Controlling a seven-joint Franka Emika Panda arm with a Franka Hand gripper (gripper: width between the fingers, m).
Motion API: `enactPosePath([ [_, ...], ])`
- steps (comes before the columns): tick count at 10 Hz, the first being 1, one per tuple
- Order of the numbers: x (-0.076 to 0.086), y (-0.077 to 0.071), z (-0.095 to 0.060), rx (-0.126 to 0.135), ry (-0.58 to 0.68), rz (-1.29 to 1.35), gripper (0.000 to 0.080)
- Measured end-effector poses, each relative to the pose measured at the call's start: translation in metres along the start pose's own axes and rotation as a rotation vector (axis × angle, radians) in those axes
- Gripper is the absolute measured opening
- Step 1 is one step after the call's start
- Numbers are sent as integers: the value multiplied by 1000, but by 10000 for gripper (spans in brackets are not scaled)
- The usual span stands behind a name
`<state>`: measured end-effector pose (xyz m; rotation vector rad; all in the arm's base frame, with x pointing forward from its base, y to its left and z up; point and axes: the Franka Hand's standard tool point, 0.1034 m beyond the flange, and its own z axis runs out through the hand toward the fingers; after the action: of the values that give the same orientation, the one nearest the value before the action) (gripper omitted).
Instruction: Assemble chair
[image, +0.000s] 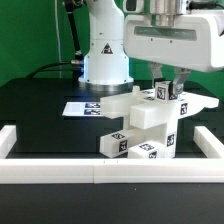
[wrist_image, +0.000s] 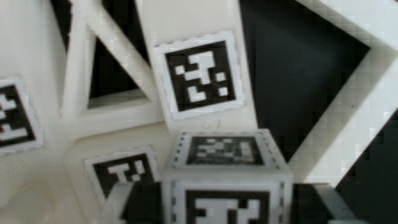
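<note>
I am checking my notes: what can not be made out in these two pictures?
1. The chair: wrist view, blurred, whole shape cut off by three edges.
2. The marker board: exterior view, the chair covers one end.

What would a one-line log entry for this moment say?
gripper: at top of chair parts | grip: holding a small block | marker board: beyond parts

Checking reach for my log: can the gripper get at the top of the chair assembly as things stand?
Probably yes: the gripper hangs directly over the chair assembly, with a small block between its fingers. It already grips a part.
</note>
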<state>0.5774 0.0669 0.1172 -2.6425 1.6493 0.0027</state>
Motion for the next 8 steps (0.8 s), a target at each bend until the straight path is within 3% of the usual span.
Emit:
enactPosePath([
  [8,-1,0,1,-1,-1,498,288],
])
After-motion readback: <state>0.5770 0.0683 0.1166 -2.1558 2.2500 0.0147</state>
